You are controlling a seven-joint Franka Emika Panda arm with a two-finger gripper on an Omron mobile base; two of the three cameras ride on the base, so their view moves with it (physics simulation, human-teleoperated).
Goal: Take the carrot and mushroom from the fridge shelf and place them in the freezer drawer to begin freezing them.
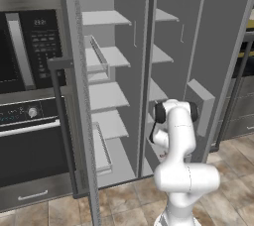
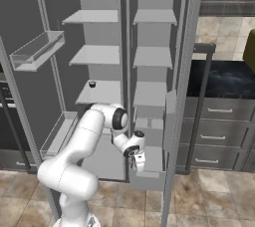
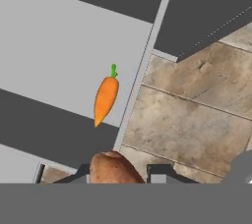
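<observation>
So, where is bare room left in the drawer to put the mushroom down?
The freezer drawer floor is bare across the wide stretch left of and above the carrot in the hand view. It is crowded only near the rim beside the carrot, where the claw holds the mushroom.

The fridge stands open, with an oven point(image 1: 30, 86) to its left and a drawer cabinet point(image 2: 219, 136) under a counter point(image 2: 226, 79) to its right. Shelves point(image 2: 94, 56) stack in two columns, left and right. On a left shelf sits a small item point(image 2: 92, 84), too small to tell. Low in the right column, the freezer drawer point(image 2: 148, 176) stands pulled out toward the near side. The carrot point(image 3: 106, 98) lies in the drawer, near one edge. The gripper point(image 2: 139, 162) hangs just above the drawer, a mushroom point(image 3: 113, 169) between its fingers.
</observation>
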